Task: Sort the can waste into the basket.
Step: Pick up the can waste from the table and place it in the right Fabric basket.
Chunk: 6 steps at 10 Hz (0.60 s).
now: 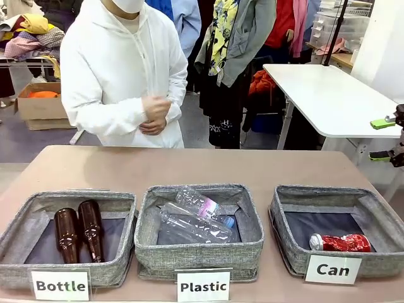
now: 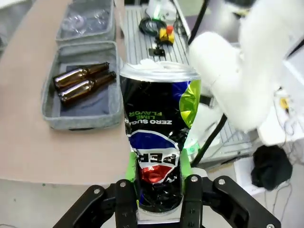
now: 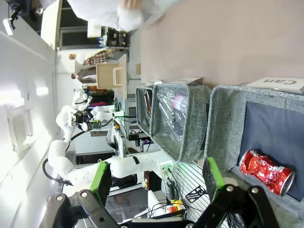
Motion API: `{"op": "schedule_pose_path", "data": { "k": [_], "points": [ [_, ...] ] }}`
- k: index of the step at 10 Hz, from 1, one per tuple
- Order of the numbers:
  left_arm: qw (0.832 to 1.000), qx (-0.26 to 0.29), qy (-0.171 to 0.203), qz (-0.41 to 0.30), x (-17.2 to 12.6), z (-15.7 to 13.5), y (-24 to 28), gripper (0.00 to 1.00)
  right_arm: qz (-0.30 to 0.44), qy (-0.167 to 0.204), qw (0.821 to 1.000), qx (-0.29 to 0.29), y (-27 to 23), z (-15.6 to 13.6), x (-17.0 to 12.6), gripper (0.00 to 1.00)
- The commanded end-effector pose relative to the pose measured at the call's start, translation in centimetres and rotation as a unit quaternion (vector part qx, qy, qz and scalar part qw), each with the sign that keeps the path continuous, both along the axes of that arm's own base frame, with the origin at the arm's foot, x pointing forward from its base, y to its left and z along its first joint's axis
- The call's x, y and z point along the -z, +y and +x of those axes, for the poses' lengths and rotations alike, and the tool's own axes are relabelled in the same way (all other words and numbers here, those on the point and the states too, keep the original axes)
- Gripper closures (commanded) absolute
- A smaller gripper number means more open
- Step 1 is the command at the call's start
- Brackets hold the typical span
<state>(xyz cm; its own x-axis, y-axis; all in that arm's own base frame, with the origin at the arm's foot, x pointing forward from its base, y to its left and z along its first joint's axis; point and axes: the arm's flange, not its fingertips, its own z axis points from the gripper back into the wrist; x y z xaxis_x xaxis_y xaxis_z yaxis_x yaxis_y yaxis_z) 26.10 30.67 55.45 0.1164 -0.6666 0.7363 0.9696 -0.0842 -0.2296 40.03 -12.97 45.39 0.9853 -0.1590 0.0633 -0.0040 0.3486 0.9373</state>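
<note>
White table at right, cardboard box on grey floor; hanging clothes

White arms, black grippers (green pads)

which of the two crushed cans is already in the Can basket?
The red can, lying on its side in the Can basket. The dark blue-black can is clamped in the left gripper.

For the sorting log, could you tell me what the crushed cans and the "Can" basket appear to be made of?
Red can: thin glossy metal, seemingly aluminium, given its sharp creases and silver end. Dark can: the same, a printed shiny skin crumpled between the left gripper jaws. Basket: grey woven fabric, matte, dark smooth lining.
</note>
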Motion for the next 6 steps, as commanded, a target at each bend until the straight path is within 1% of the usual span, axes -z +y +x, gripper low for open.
{"op": "schedule_pose_path", "data": {
  "k": [1, 2, 3, 4, 6],
  "points": [
    [0.997, -0.058, 0.051, -0.008, -4.2, 2.6, -7.0, 0.61, -0.001, -0.009, 1.0, -0.008, -0.3, 0.0, -0.1, 0.0],
    [0.997, -0.056, 0.045, 0.001, -4.7, 4.5, -12.3, 0.61, -0.001, -0.009, 1.0, -0.008, -0.3, 0.0, -0.1, 0.0],
    [0.997, -0.061, 0.048, 0.008, -5.1, 7.0, -17.3, 0.61, -0.001, -0.009, 1.0, -0.008, -0.3, 0.0, -0.1, 0.0],
    [0.998, -0.048, 0.05, 0.006, -5.1, 9.0, -22.2, 0.61, -0.001, -0.009, 1.0, -0.008, -0.3, 0.0, -0.1, 0.0],
    [0.999, 0.0, 0.055, 0.004, -3.7, 10.5, -32.8, 0.61, -0.001, -0.009, 1.0, -0.008, -0.3, 0.0, -0.1, 0.0]
  ]
}}
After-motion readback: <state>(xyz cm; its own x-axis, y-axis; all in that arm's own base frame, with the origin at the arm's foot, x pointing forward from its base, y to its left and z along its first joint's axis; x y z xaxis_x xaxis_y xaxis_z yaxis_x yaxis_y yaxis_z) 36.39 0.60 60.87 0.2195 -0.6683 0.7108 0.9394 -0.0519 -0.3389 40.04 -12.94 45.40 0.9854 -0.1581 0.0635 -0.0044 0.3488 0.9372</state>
